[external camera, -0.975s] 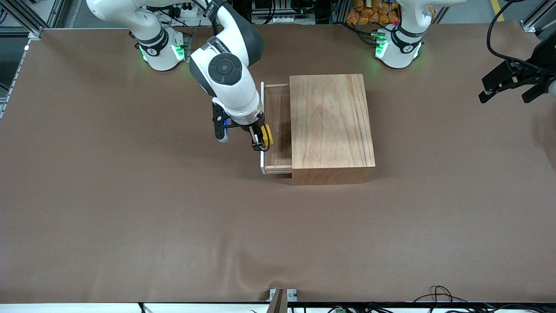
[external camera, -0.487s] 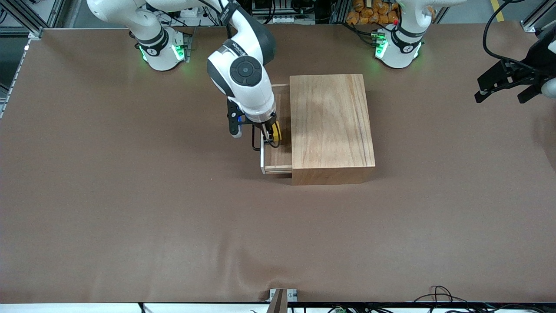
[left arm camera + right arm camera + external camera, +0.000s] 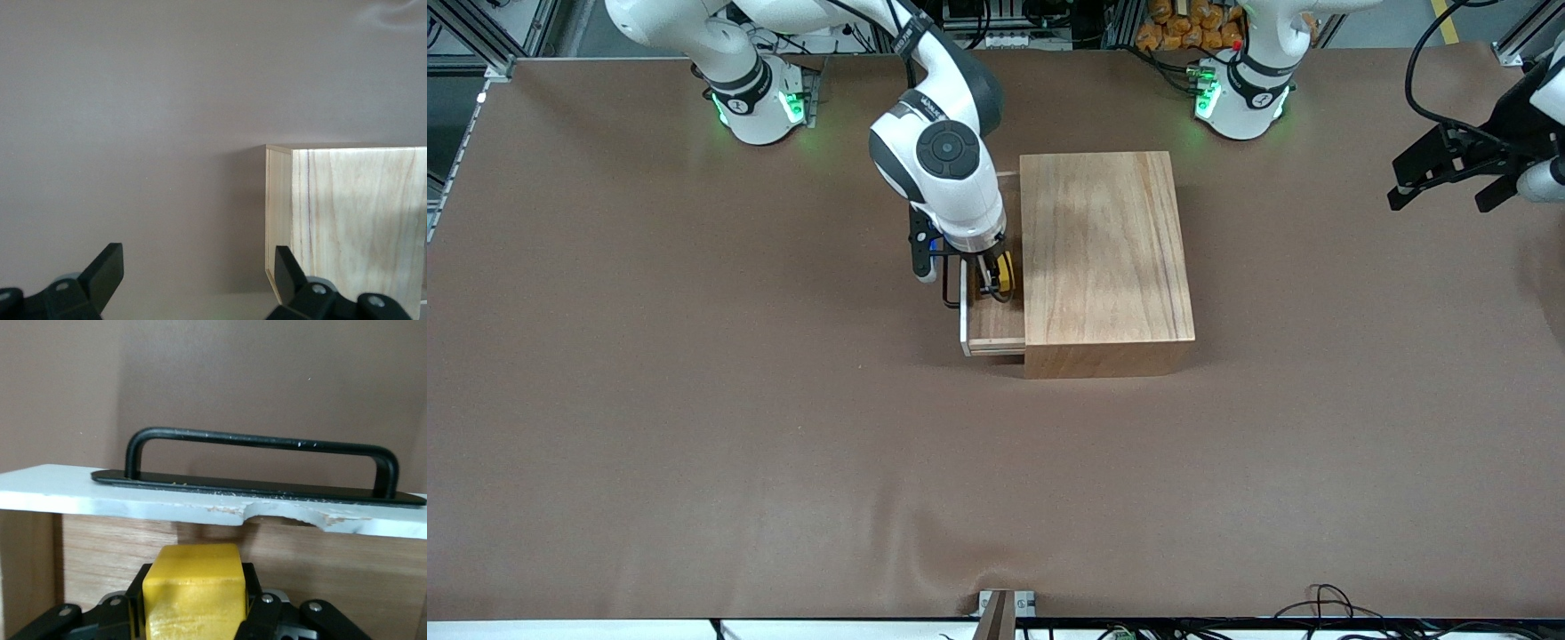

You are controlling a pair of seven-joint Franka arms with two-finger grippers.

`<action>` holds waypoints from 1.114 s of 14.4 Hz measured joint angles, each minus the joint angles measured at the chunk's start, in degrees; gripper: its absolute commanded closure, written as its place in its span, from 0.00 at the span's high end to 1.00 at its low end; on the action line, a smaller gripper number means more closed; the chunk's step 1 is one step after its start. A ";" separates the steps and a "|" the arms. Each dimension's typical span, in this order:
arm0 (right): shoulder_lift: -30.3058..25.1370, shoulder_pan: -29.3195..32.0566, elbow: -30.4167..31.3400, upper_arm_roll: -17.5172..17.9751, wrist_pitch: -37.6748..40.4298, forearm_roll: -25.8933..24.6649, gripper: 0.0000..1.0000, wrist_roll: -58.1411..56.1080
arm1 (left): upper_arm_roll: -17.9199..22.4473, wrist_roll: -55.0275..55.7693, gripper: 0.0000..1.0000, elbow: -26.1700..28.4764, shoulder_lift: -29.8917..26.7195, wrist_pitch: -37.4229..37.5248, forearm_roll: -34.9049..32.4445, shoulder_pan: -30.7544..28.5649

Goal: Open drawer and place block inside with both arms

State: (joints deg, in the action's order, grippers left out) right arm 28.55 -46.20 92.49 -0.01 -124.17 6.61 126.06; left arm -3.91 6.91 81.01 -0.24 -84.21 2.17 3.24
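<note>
Drawer (image 3: 994,324) stands pulled out of the wooden box (image 3: 1103,258) toward the right arm's end of the table (image 3: 694,400). Right gripper (image 3: 996,283) is clamped on the yellow block (image 3: 193,587), over the open drawer just inside its white front and black handle (image 3: 260,463); whether the block touches the drawer floor is unclear. Left gripper (image 3: 1449,178) waits with fingers (image 3: 107,270) spread and empty, well apart from the box.

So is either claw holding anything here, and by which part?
The right claw is shut on the yellow block, gripping its two side faces, over the open drawer. The left claw is open and holds nothing.
</note>
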 measured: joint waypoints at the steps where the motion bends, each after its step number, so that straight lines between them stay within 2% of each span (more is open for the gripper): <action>1: 0.34 -0.26 0.00 0.00 -0.14 0.00 0.07 0.10 | -0.02 0.00 1.00 0.03 0.00 0.00 0.00 0.00; 2: 0.53 -0.48 0.00 0.00 -0.18 0.00 0.37 0.23 | -0.02 0.00 1.00 0.05 0.00 0.00 0.00 0.00; 3: 0.59 -0.63 0.00 0.00 -0.17 0.00 0.89 0.33 | -0.02 0.00 1.00 0.06 0.00 0.00 0.00 0.00; 4: 0.60 -0.68 0.00 0.00 -0.17 0.00 1.00 0.35 | -0.03 0.00 1.00 0.06 0.00 0.00 0.00 0.00; 11: 0.58 -0.69 -1.58 -0.29 0.27 0.00 1.00 0.54 | -0.05 0.01 1.00 0.09 0.00 0.07 0.00 0.00; 16: -0.38 1.47 -9.92 -1.32 10.70 0.00 1.00 0.59 | -0.09 0.05 1.00 0.09 0.00 0.23 0.00 0.00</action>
State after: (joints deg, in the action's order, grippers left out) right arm 28.17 -44.72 82.57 -1.34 -113.47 6.61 126.64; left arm -4.01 6.96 81.11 -0.24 -83.98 2.17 3.24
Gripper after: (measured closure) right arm 0.000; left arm 0.000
